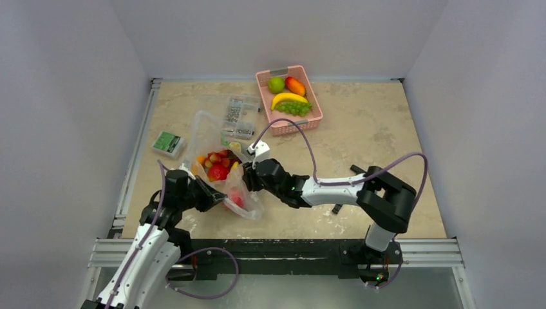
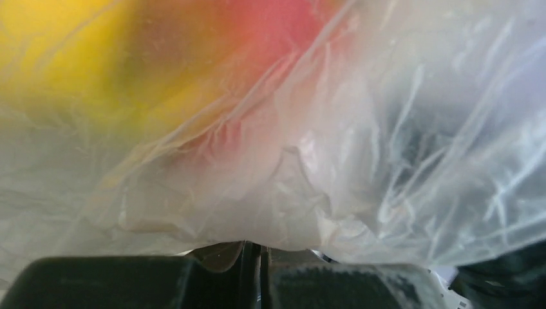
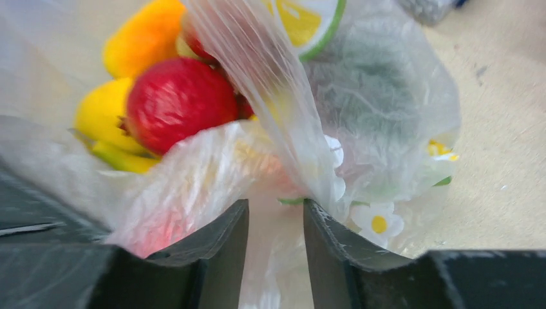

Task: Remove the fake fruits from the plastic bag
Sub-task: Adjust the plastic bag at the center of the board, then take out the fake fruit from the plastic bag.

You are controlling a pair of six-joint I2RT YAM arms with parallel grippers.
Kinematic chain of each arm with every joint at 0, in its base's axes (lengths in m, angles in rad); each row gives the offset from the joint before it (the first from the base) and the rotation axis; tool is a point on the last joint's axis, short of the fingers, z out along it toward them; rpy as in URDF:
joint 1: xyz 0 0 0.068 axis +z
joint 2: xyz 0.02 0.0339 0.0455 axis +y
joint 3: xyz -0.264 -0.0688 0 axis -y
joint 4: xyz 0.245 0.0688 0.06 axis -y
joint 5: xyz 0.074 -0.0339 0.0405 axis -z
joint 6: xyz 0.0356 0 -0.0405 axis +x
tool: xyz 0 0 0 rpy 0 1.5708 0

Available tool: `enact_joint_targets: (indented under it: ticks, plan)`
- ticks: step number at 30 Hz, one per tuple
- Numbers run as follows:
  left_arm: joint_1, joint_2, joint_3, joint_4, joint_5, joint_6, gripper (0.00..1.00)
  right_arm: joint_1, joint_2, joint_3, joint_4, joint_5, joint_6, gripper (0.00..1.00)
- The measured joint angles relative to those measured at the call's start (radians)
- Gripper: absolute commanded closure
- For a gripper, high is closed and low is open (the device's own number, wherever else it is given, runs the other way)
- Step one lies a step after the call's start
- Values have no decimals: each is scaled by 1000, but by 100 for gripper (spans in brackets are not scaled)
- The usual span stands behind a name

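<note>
The left gripper (image 2: 252,251) fills the bottom of its own view. Its fingers are closed to a hairline, with a pleat of bag (image 2: 322,161) film nipped between them. The right gripper (image 3: 275,238) has its fingers a little apart, and a fold of the bag runs through the gap. It does not clamp that fold.

The bag lies left of the basket (image 1: 296,126) and nearer the arms than it. Both grippers meet the bag at the end farthest from the basket, one on each side.

By my reading the task is partly done. The remaining fruits (image 3: 177,103) sit bunched inside the film in red, orange and yellow, with one red fruit lower down by the grippers. I see four kinds outside the bag, in the basket, so only the rest are left to take out.

The bag's long axis runs from the gripped end away from the arms, leaning slightly left of the basket. The far end looks like a loose, open rim, so I judge the mouth points away from the arms and the gripped end is the closed one.
</note>
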Motion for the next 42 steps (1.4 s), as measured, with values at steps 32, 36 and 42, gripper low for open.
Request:
enact_joint_targets:
  ticks: [32,36,42]
  plan:
    - [0,3,-93,-148,59,-27,100,60,166,435,-312,-301,-169,25]
    - [0,-16,-93,-162,53,-27,100,60,230,466,-333,-266,-198,20]
    - [0,-18,-93,-163,53,-28,100,60,299,525,-354,-223,-234,18]
